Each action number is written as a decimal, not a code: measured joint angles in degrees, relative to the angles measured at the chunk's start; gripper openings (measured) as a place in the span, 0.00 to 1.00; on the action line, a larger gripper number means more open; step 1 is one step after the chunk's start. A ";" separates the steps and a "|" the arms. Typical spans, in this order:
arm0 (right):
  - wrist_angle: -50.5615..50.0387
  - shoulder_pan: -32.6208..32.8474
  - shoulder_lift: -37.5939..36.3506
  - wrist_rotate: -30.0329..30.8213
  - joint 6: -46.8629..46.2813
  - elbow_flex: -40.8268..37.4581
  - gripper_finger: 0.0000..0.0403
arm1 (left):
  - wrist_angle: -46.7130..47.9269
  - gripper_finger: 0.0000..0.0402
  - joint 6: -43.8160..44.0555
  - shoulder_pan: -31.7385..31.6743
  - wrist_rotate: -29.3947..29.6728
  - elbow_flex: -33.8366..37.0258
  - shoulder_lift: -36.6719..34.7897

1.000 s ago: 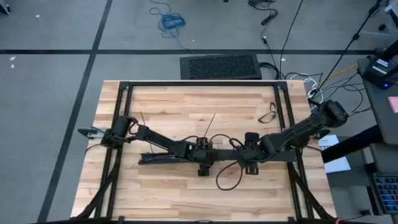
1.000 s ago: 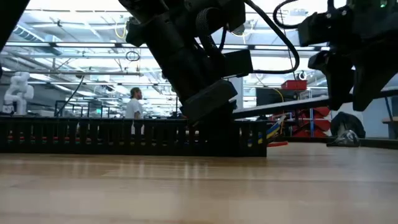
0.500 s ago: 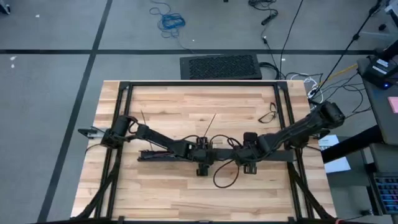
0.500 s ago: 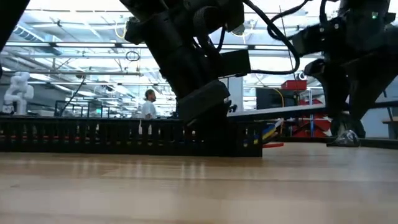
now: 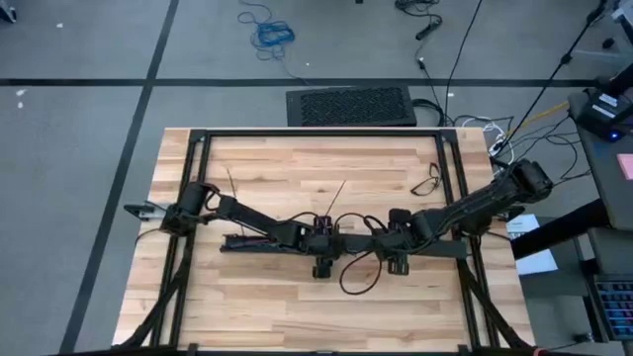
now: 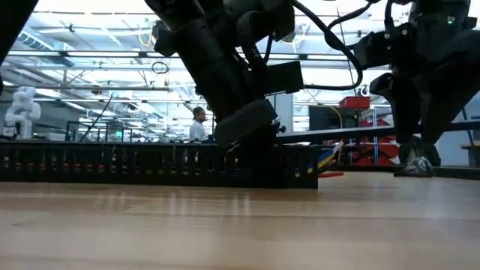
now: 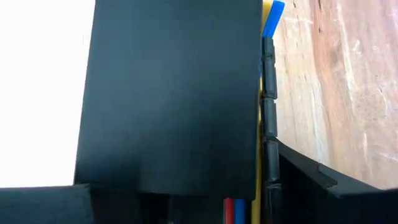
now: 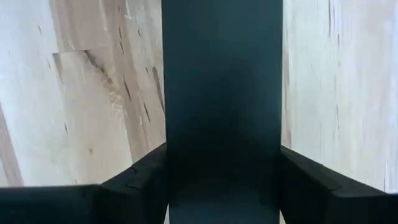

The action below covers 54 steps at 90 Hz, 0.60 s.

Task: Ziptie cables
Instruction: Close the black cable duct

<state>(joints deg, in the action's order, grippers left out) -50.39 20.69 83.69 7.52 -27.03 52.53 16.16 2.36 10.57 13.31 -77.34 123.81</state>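
A long black slotted bar (image 5: 262, 240) lies across the middle of the table. The cables (image 7: 268, 18) run inside it, and their coloured ends stick out at its right end (image 6: 330, 159). My left gripper (image 5: 322, 247) is shut on this bar near that end. Just to the right, my right gripper (image 5: 396, 252) is shut on a flat black strip (image 8: 224, 74) that reaches toward the table's right edge. A thin dark looped ziptie lies on the wood farther back, and the tails of two others stick up from the bar. My left gripper pinches the bar between its two fingers, across its width, near the right end; one finger stands against the slotted side wall (image 7: 268, 155). The fingers point down from above. The bar rests flat on the table (image 6: 150, 180). My right gripper pinches the flat black strip by its two long edges (image 8: 169, 143), one finger on each side. The fingers come down from above and lie across the strip. Wood shows on both sides of it.
A thin dark loop (image 5: 358, 279) lies on the near side, between the two grippers. The table's black frame (image 5: 316, 133) runs along its edges. A black mat (image 5: 351, 106) and loose cables lie on the floor beyond. A person (image 6: 197, 127) walks in the room behind.
The bar's left end has swung toward the table's far edge, so the bar now lies level along the table; its right end in my left gripper has stayed about where it was. My right gripper has shifted a little toward the table's left.
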 joint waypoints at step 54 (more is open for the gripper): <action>-4.15 0.66 -7.92 1.41 -1.21 0.00 0.55 | 4.81 0.69 -0.34 -0.22 0.27 0.42 -7.56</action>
<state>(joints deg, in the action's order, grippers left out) -54.53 21.34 75.77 8.93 -28.24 52.53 20.97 2.02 10.35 13.58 -76.93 116.25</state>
